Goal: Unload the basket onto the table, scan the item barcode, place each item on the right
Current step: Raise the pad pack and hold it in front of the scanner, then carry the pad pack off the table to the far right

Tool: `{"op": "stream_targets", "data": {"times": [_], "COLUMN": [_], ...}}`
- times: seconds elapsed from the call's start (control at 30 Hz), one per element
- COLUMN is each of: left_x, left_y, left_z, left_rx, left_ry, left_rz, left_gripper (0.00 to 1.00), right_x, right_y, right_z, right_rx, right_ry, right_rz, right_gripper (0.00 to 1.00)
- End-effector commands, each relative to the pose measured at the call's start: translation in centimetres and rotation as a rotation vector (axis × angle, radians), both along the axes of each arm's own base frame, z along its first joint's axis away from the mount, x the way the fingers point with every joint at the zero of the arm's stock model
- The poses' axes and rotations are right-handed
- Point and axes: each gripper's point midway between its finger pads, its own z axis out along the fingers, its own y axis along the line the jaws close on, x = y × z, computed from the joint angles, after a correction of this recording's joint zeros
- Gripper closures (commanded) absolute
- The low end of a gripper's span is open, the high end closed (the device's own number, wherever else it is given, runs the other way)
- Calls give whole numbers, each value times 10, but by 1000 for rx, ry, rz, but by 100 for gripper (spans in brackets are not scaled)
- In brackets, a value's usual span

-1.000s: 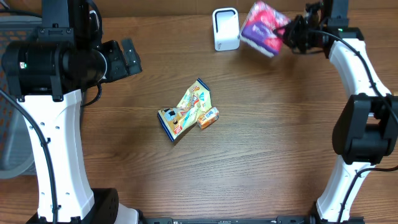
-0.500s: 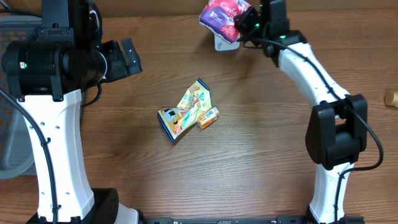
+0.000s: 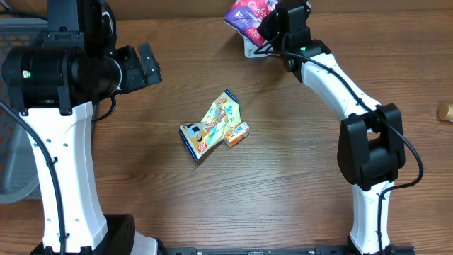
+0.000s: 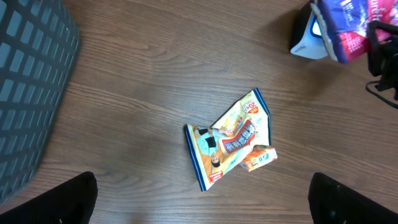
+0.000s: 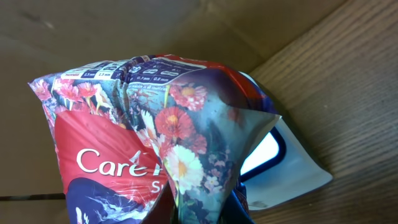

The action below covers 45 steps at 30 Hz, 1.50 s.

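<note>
A purple and red floral packet (image 3: 244, 13) hangs above the white barcode scanner (image 3: 250, 49) at the table's far edge, with my right gripper (image 3: 273, 23) shut on its crumpled end. The right wrist view is filled by the packet (image 5: 137, 143), with the scanner's bright window (image 5: 266, 151) just behind it on the right. My left gripper (image 3: 145, 64) stands open high over the left of the table. In its wrist view, the black fingertips (image 4: 67, 199) are spread wide with nothing held between them. A yellow snack packet (image 3: 214, 125) and a small orange box (image 3: 238, 133) lie mid-table.
A grey mesh basket (image 3: 10, 106) stands at the left edge, also in the left wrist view (image 4: 28, 87). A small tan object (image 3: 444, 111) lies at the right edge. A cardboard wall (image 5: 124, 31) rises behind the scanner.
My right arm has swung left with the floral packet, from right of the scanner to above it. The left arm and the mid-table items have not moved.
</note>
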Motion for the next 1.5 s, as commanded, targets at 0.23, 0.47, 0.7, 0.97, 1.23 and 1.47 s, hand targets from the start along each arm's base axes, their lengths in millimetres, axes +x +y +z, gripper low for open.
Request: {"op": "stream_targets", "data": {"times": [0.23, 0.47, 0.7, 0.97, 1.23, 1.47], "left_x": [-3, -3, -3, -3, -3, -3], "left_y": [2, 2, 2, 2, 2, 2], "left_z": [5, 5, 5, 5, 5, 5], "left_rx": [-3, -3, -3, -3, -3, -3], "left_ry": [-16, -16, -16, -16, -16, -16], "left_rz": [14, 14, 14, 14, 14, 14], "left_gripper": [0, 0, 0, 0, 0, 0], "right_x": [13, 10, -34, -131, -247, -301], "right_y": [-19, -105, -259, -422, -528, -580], "right_z": [25, 94, 117, 61, 34, 30], "right_rx": [25, 64, -82, -76, -66, -122], "right_ry": [-59, -121, -21, 317, 548, 595], "right_rz": [20, -53, -295, -621, -938, -977], "right_gripper": [96, 96, 96, 96, 96, 96]}}
